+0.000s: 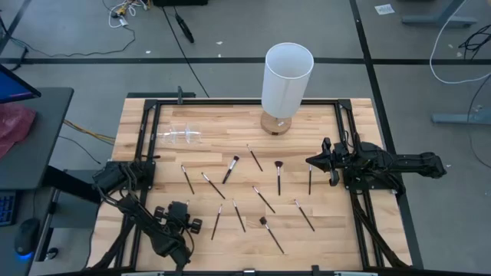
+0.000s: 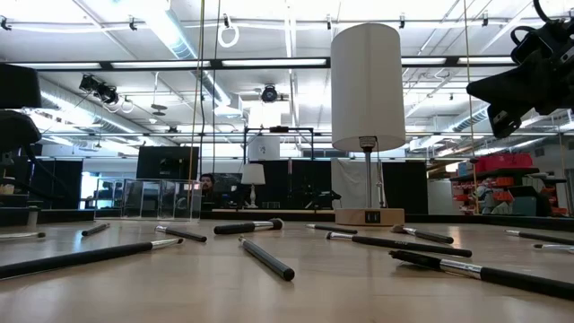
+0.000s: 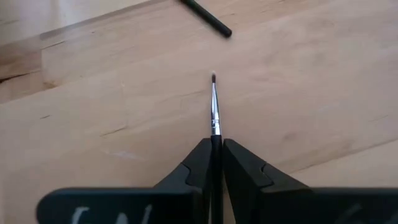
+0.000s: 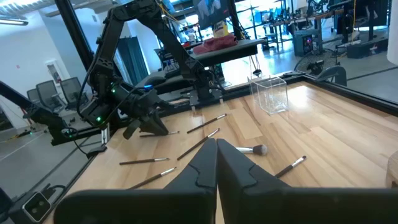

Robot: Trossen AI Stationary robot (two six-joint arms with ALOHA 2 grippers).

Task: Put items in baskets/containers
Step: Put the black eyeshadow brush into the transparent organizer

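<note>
Several thin dark makeup brushes (image 1: 263, 199) lie flat on the wooden table. The clear plastic container (image 1: 180, 136) stands at the far left, also seen in the right wrist view (image 4: 272, 93). My left gripper (image 1: 179, 207) is low over the table's near left part, part open around one thin brush (image 3: 214, 106), whose small bristle tip sticks out ahead of the fingers. My right gripper (image 1: 313, 162) is shut and empty. It stays above the table's right side, level and pointing left. My left gripper has the brush's dark handle (image 3: 216, 142), just behind the silver ferrule, between its two fingers. The fingers slant down toward the table, and the brush runs along them with the bristle end ahead. Whether the brush is clear of the wood, I cannot tell.
A tall white cylinder on a wooden base (image 1: 286, 77) stands at the far middle of the table. A black frame (image 1: 230, 101) borders the work area. Another brush's end (image 3: 208, 18) lies just beyond the one between the left gripper's fingers. A brush lies between the left gripper and the container.
</note>
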